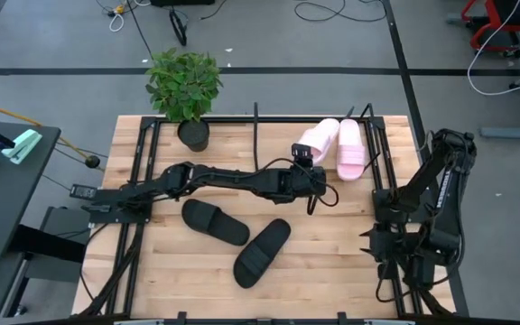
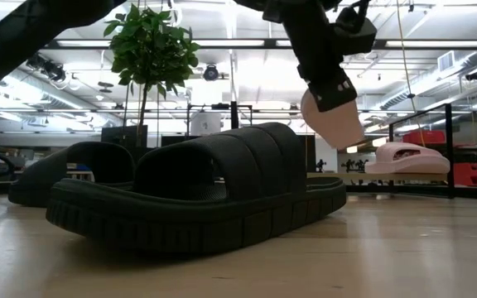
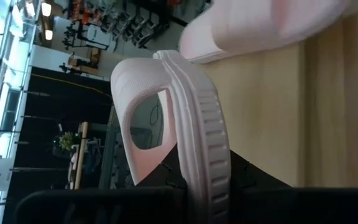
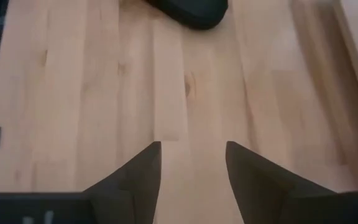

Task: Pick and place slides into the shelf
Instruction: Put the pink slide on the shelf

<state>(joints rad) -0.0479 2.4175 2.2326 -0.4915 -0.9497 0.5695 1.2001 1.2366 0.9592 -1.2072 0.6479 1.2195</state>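
Note:
My left gripper (image 1: pixel 307 159) reaches across the table's middle toward the far right and is shut on a pale pink slide (image 1: pixel 320 139), which is held up in the air (image 2: pixel 334 116). The second pink slide (image 1: pixel 350 149) lies on the black rod shelf (image 2: pixel 452 141) at the far right (image 2: pixel 407 157). Two black slides lie sole down on the table, one near the middle (image 1: pixel 215 221), the other nearer the near edge (image 1: pixel 262 252). My right gripper (image 4: pixel 191 165) is open over bare wood at the right side, touching nothing. My left gripper holds the pink slide by one end of its sole (image 3: pixel 196 177), the ribbed sole edge running between the fingers; the gripper body hides the pads. The slide is turned on edge, its strap (image 3: pixel 143 93) to one side. It is lifted clear and sticks out past the fingers (image 2: pixel 334 116).
A potted plant (image 1: pixel 184 86) stands at the far left of the table. Black rails (image 1: pixel 138 194) run along both sides. The right arm (image 1: pixel 427 212) stays folded at the right edge. Bare wood (image 1: pixel 332 244) lies between the black slides and the right arm.

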